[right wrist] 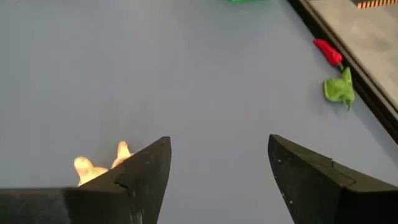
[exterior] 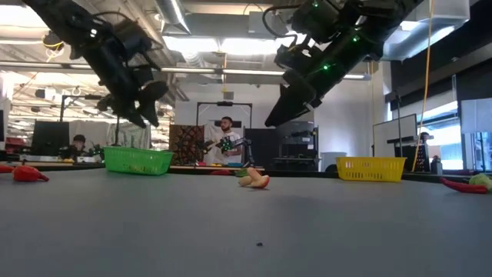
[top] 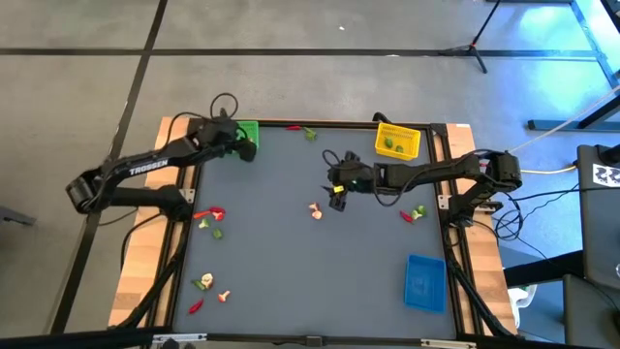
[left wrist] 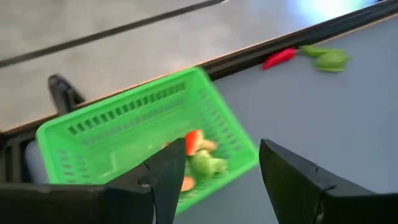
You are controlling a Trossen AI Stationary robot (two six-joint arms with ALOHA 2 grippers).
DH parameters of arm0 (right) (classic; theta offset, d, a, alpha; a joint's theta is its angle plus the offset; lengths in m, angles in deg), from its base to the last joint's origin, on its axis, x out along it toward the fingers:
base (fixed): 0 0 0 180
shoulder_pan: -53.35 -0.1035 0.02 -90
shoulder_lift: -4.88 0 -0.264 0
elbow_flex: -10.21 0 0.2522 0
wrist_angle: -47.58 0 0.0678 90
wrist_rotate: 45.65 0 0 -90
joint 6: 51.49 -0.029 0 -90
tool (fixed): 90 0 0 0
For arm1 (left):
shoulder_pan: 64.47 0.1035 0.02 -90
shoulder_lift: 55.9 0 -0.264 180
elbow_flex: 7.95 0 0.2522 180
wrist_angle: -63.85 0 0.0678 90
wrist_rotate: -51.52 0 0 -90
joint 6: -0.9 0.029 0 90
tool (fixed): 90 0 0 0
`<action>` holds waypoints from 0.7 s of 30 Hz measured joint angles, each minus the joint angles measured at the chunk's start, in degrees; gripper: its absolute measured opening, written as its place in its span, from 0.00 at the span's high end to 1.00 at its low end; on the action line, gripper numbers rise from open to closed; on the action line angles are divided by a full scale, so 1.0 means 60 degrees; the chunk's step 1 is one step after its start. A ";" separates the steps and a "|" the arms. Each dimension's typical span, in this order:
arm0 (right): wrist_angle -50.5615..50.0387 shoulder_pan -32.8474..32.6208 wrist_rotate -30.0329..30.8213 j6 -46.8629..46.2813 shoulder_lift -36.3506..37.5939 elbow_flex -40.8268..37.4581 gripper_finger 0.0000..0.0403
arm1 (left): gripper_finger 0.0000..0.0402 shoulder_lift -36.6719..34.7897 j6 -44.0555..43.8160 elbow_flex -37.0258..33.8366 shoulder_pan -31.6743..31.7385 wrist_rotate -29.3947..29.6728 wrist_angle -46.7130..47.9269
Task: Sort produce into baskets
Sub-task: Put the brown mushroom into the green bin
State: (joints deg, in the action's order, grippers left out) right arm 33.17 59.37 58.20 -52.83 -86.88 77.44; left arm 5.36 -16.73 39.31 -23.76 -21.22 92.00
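Observation:
The green basket [top: 247, 131] stands at the table's far left and holds red and green pieces [left wrist: 198, 158]. My left gripper [top: 244, 148] hovers open and empty just near of it, above the table [left wrist: 214, 165]. The yellow basket [top: 398, 141] stands at the far right with green pieces inside. The blue basket [top: 424, 282] lies near the right front. My right gripper [top: 337, 198] hovers open and empty over the table's middle [right wrist: 217, 155], next to a beige mushroom piece [top: 315, 210] that lies on the table [right wrist: 102, 165].
Loose pieces lie on the table: red and green ones at the left edge [top: 210, 218], several at the front left [top: 205, 289], a red and a green one at the right [top: 414, 213], and a chili with a green piece at the far edge [top: 303, 130].

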 joint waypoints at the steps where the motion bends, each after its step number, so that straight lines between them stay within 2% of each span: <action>1: 0.0134 0.0004 0.0000 0.0009 0.0000 0.0000 0.33 | 0.50 -0.0121 0.0002 0.0000 -0.0147 -0.0039 0.0012; 12: 0.0519 0.0004 -0.0003 -0.0067 0.0000 0.0000 0.33 | 0.50 -0.0568 -0.0821 0.0000 -0.2327 -0.0286 0.0004; 21: 0.1103 0.0004 -0.0317 -0.0523 -0.0004 -0.0526 0.33 | 0.50 -0.0568 -0.1554 -0.0032 -0.4369 0.0006 -0.0007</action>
State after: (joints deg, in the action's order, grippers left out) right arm 39.79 59.39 56.30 -55.97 -86.91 74.29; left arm 1.95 -26.06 39.11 -49.97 -21.18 91.95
